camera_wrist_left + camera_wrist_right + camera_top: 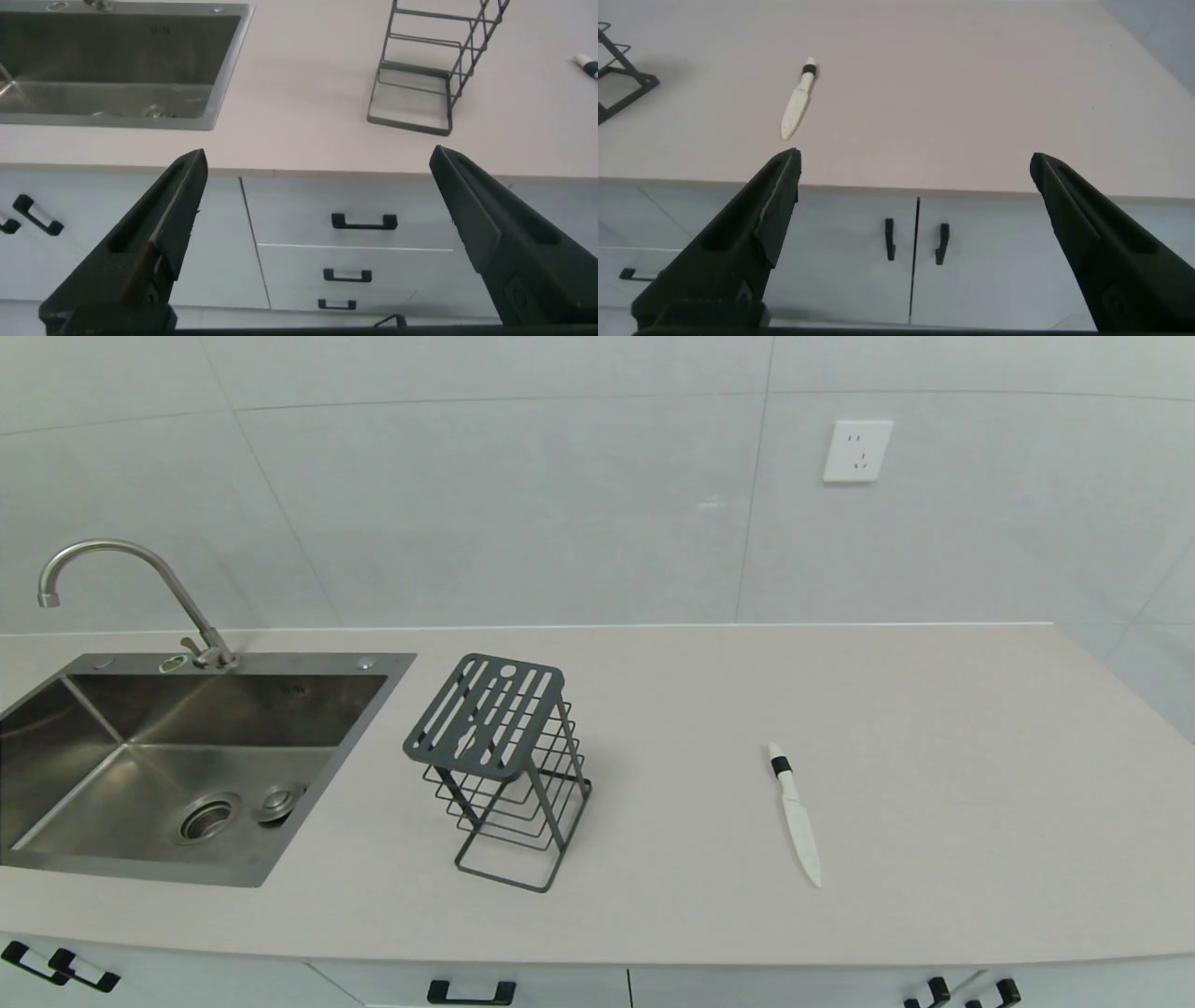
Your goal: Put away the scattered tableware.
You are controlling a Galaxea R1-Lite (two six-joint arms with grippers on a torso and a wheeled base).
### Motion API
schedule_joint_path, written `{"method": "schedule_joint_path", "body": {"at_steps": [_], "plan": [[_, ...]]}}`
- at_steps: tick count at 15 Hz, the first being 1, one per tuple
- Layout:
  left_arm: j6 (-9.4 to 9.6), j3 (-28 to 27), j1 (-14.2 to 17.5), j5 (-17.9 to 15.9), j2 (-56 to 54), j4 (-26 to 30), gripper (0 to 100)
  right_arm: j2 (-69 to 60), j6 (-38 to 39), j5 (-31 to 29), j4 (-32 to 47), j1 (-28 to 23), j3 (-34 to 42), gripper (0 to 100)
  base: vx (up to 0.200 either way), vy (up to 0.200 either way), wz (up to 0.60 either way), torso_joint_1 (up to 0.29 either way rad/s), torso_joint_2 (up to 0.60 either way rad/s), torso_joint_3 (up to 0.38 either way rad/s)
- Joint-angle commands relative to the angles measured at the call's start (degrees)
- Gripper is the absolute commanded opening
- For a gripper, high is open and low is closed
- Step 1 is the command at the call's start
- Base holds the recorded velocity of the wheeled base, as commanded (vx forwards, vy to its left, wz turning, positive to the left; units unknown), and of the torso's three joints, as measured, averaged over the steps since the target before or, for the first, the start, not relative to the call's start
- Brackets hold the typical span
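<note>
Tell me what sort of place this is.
Most likely a kitchen: a steel sink with a faucet set into a countertop, a knife rack beside it, and a white knife.

Counter [934, 728]: pale, ran along under the tiled wall [523, 504].
Sink [280, 663]: steel, sunk into the counter's left end.
Faucet [140, 560]: stood at the sink's back rim, spout arching left.
Drain [205, 819]: round, in the basin floor.
Socket [857, 451]: white, high on the wall, right side.
Cabinet handles [471, 993]: black, on white fronts below the counter.
</note>
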Motion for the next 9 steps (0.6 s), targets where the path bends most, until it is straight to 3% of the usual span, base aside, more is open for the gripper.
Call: {"method": "schedule_joint_path", "body": {"at_steps": [1, 9], "plan": [[0.0, 0.0, 0.0, 0.0, 0.1, 0.0, 100, 0.1, 0.0, 0.0, 0.0, 0.0, 0.0, 100, 0.0, 0.0, 0.0, 0.0, 0.0, 0.0], [-0.09, 0.0, 0.0, 0.0, 0.1, 0.0, 100, 0.1, 0.0, 0.0, 0.0, 0.0, 0.0, 100, 0.0, 0.0, 0.0, 0.008, 0.0, -0.001]]}}
